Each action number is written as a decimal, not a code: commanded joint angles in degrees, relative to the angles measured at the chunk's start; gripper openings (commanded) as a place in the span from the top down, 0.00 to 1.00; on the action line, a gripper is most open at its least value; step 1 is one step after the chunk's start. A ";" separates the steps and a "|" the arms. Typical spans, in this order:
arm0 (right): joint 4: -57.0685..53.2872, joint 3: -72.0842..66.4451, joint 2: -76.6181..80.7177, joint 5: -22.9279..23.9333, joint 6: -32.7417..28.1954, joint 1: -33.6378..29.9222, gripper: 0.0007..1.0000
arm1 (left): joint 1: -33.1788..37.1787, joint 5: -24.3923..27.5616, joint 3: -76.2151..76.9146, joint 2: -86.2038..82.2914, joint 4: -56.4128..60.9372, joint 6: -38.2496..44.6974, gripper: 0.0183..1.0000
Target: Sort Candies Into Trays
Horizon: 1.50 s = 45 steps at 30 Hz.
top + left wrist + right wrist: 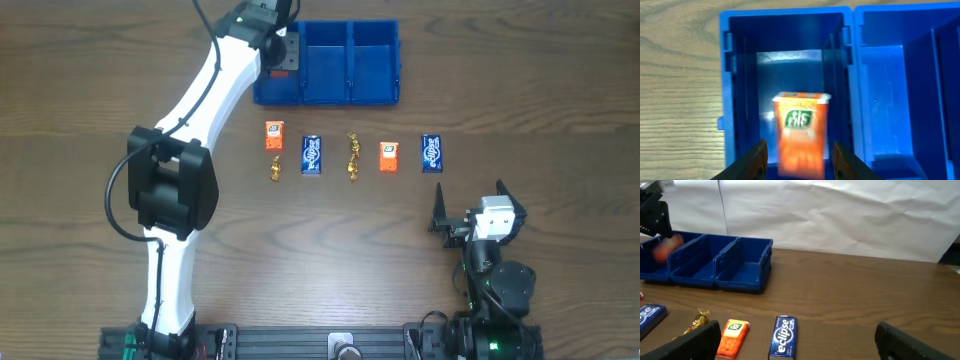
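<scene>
The left pincer (800, 156) is held over the leftmost compartment of the blue tray (790, 15), fingers apart. An orange box (801, 130) is seen between them, blurred, inside that compartment. The right pincer (797, 340) is spread wide above the worktop (865, 295). Blue packs (312, 154), another orange pack (388, 157) and gold sweets (353, 157) are laid in a row before the tray.

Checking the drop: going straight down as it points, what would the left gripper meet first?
Likely the orange candy box beneath it, then the floor of the blue tray; depth unclear.
</scene>
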 commanded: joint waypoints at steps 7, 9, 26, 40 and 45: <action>-0.26 -0.17 -0.42 0.02 -0.48 0.11 0.00 | 0.59 0.13 1.36 1.22 -0.20 -0.94 0.30; -0.28 -0.20 -0.42 0.02 -0.48 0.11 0.00 | 0.59 0.13 1.36 1.20 -0.63 -0.96 0.18; -0.26 -0.17 -0.42 0.02 -0.48 0.11 0.00 | -4.50 -1.86 0.28 -12.83 -16.06 -4.26 0.07; -0.26 -0.17 -0.42 0.02 -0.48 0.13 0.00 | -4.74 0.04 -25.29 -15.76 -5.29 -9.51 0.12; -0.26 -0.20 -0.42 0.02 -0.48 0.11 0.00 | -4.74 0.74 -30.08 -15.61 -1.90 -9.51 0.14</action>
